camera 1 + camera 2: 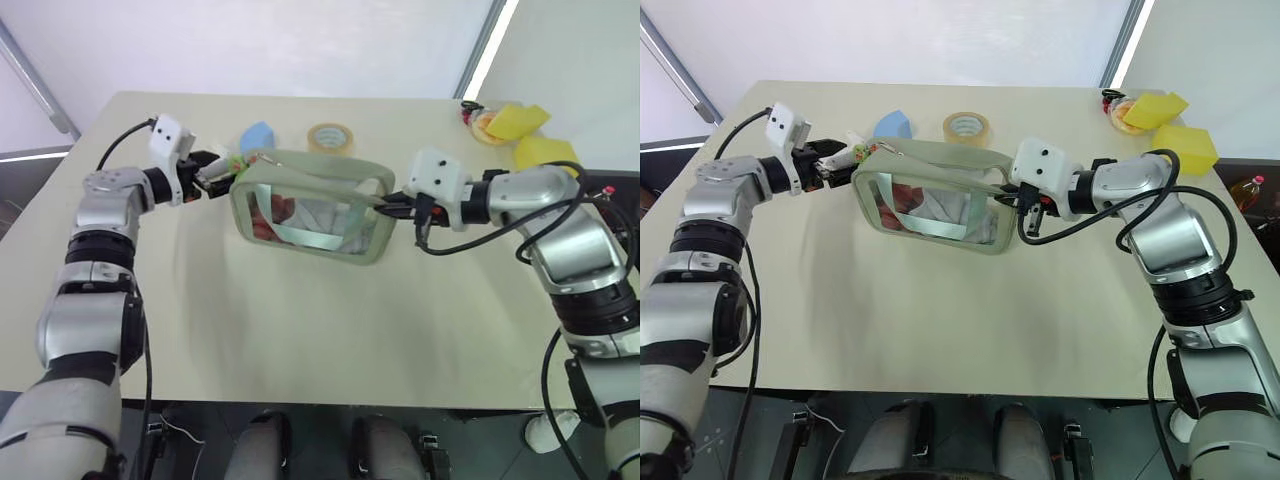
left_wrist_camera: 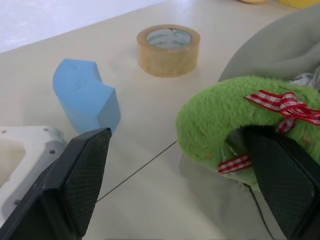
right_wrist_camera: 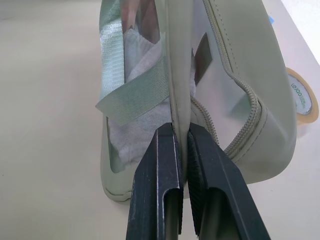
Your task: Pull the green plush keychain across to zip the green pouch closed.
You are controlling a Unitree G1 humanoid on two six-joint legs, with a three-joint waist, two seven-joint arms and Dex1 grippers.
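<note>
The green pouch (image 1: pixel 330 225) stands on its long edge mid-table, with red and white contents behind its clear window and a mint strap across it. My right gripper (image 1: pixel 385 207) is shut on the pouch's right end. In the right wrist view its fingers (image 3: pixel 160 165) pinch a thin edge of the pouch (image 3: pixel 235 65) next to the zipper. The green plush keychain (image 2: pixel 220 125), with red check ribbon, hangs at the pouch's top left corner (image 1: pixel 232 163). My left gripper (image 1: pixel 222 175) is open there, and the keychain sits between its fingers, close to one pad (image 2: pixel 285 175).
A blue sponge wedge (image 1: pixel 258 135) and a tape roll (image 1: pixel 330 137) lie just behind the pouch. Yellow sponges (image 1: pixel 520 120) sit at the table's far right corner. The beige table (image 1: pixel 300 330) stretches toward me in front of the pouch.
</note>
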